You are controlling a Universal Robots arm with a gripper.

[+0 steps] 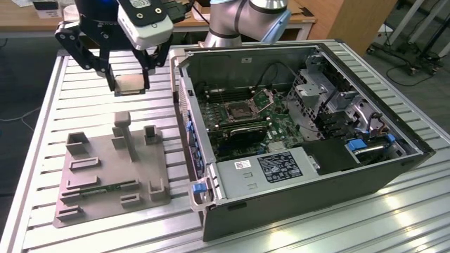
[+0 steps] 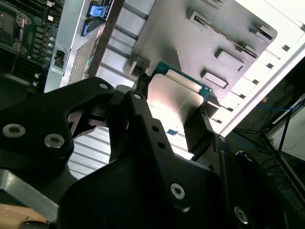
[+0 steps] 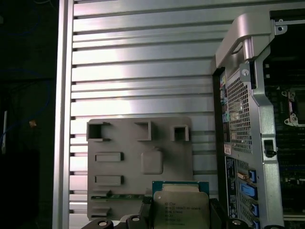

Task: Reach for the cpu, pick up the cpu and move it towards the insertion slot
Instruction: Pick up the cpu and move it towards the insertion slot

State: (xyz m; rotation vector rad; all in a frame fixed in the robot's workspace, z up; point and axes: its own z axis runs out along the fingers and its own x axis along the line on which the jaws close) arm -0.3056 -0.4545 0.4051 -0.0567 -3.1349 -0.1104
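Ribbed metal tabletop [image 1: 91, 100] carries a grey fixture [image 1: 105, 174] and an open computer case [image 1: 393, 158]. At the exterior view's upper left I see my gripper [image 1: 130, 84] clamped on the cpu [image 1: 130, 84], lifted above the tabletop. Both wrist views show the cpu [image 3: 180, 210] [image 2: 174, 102] between black fingers [image 2: 143, 138]. Mid-frame inside the case sits the insertion slot [image 1: 239, 109], well apart from the cpu.
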